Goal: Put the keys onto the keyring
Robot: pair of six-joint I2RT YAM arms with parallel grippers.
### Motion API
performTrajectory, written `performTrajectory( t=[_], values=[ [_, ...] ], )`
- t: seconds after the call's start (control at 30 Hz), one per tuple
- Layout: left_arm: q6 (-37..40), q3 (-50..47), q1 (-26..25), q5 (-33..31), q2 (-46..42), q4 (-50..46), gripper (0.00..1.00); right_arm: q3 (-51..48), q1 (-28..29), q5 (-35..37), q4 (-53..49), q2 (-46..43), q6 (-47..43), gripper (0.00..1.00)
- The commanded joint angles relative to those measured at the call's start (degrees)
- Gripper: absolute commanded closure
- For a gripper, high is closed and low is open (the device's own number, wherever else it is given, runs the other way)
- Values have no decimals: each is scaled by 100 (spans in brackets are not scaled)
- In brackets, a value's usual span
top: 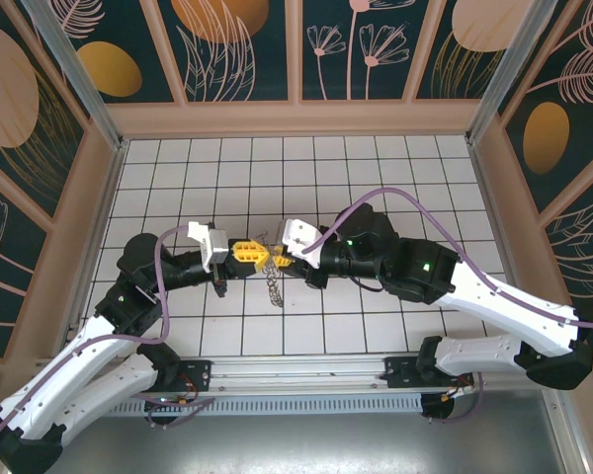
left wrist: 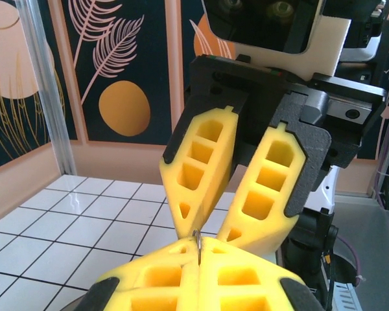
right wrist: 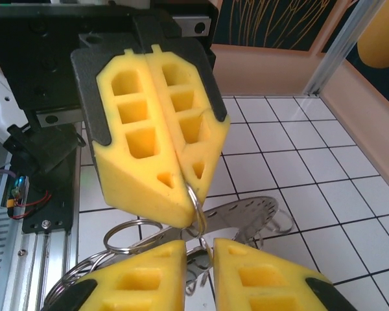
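Left gripper [top: 257, 253] clenches a keyring [top: 274, 283] loop; right gripper [top: 283, 255], at its 3 o'clock, stands parted; best withdraw straight, avoiding snagging loops.

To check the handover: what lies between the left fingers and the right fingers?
A thin wire loop, seen in the right wrist view: it hangs from the shut left fingers into the gap between the open right fingers.

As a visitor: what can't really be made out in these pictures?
Left wrist view: the left gripper pinches a thin metal piece; its pads hide the rest, so key or loop is unclear.
Right wrist view: the keyring is partly hidden by the right gripper and cut off at the bottom edge.
Top view: the keyring is too small to show what hangs on it.
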Motion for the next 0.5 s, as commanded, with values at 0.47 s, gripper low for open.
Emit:
performTrajectory(
  t=[0.47],
  values=[
    [-330,-37,6,447,-178,863,100,-71,-57,-223,207,-100,71,93]
  ],
)
